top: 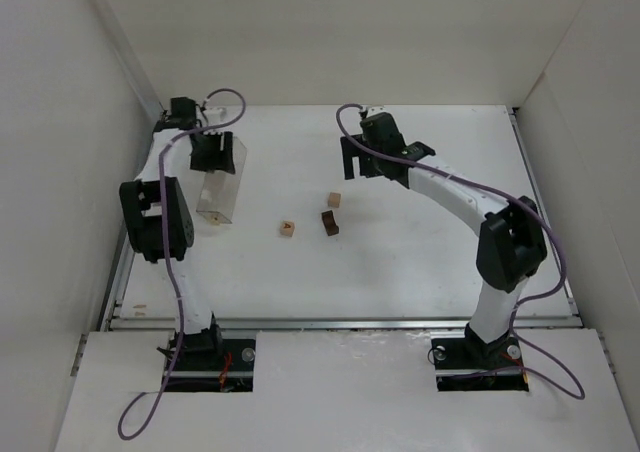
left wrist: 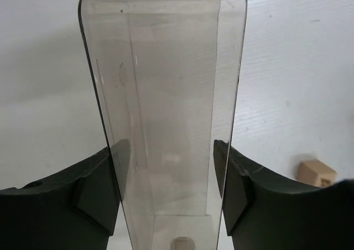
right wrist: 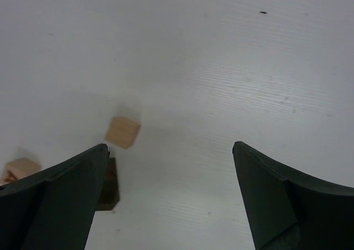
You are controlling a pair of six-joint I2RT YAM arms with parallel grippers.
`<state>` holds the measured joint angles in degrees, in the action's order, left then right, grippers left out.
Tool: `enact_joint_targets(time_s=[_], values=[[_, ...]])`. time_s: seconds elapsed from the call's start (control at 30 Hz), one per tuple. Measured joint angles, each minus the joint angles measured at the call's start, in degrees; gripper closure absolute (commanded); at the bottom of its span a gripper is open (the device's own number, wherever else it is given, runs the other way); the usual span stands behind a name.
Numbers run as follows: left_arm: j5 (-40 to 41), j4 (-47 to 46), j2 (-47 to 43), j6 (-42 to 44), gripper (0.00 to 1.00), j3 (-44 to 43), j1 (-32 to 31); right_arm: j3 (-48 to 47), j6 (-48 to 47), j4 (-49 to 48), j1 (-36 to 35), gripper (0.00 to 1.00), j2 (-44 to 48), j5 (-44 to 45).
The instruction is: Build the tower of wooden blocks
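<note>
1. Hovering above the table (top: 400,262), the right gripper (right wrist: 171,167) had its jaws spread wide with nothing between them.
2. The wood blocks sat loose on the table, with no tower up yet: a tan cube (right wrist: 123,131), a dark brown block (right wrist: 109,185) near it and half hidden behind the gripper, and a 2nd tan cube (right wrist: 19,170) farther out.
3. All 3 lay left of the open gap in the right wrist view, none inside it. From above, they sat toward the bases and the left arm from that gripper.
4. The left gripper (left wrist: 171,172) was closed on both sides of the clear plastic box (left wrist: 166,67), so it was busy.
5. My call: the right arm was nearer and free. It needed to shift left and back before dropping on the tan cube.
</note>
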<state>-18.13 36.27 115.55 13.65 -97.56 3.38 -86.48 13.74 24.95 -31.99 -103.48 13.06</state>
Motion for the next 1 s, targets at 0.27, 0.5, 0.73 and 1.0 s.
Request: enact_joint_targets(time_s=[0.27, 0.5, 0.73, 1.0], values=[[-21.86, 3.39, 4.35, 1.29, 0.89, 1.88, 7.96, -16.83, 11.15, 7.48, -2.16, 0.14, -15.43, 0.22], [-26.69, 3.8, 7.21, -0.04, 0.66, 2.08, 10.03, -18.86, 19.23, 15.02, -4.07, 0.19, -23.28, 1.7], [-25.24, 3.26, 7.28, -0.83, 0.53, 2.05, 10.34, -21.94, 21.09, 17.31, -5.46, 0.2, -24.85, 2.38], [-20.37, 1.9, 6.93, -1.05, 0.37, 2.05, 10.12, -22.88, 21.68, 19.1, -7.06, 0.23, -25.9, 2.1]])
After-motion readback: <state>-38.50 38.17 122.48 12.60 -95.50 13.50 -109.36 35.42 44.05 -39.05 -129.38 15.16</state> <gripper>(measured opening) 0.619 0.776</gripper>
